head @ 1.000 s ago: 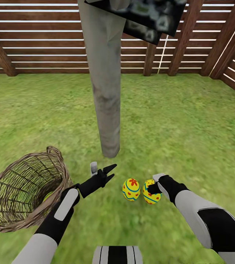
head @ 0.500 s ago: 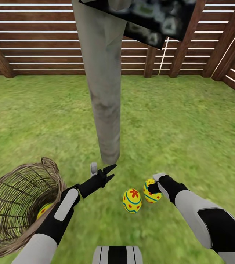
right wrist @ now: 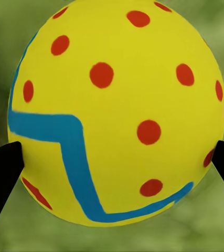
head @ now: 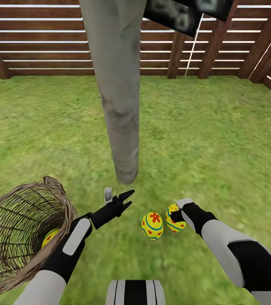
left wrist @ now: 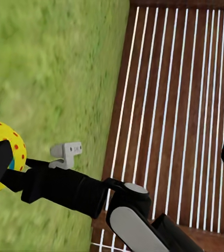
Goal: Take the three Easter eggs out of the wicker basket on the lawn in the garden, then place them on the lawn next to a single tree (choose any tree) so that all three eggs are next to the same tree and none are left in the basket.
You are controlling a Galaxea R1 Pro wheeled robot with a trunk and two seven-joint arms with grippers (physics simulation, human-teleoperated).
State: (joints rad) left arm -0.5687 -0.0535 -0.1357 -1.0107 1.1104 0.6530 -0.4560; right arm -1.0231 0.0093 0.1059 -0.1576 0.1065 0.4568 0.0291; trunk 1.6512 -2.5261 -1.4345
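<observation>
At lower right of the head view, the right gripper [head: 178, 215] has its black fingers closed against a glossy yellow egg with blue zigzag and red dots [head: 174, 219], which fills the right wrist view [right wrist: 117, 113]. Just beside it on the mottled green lawn [head: 220, 140] stands a second painted egg [head: 152, 225]. The left gripper [head: 127, 200] hangs spread and empty near the foot of the smooth pale grey-beige tree trunk [head: 118, 93]. At lower left, the open-woven brown twig basket [head: 8, 279] holds a third yellow egg [head: 49, 238]. A brown slatted wooden fence [head: 38, 38] runs along the top
</observation>
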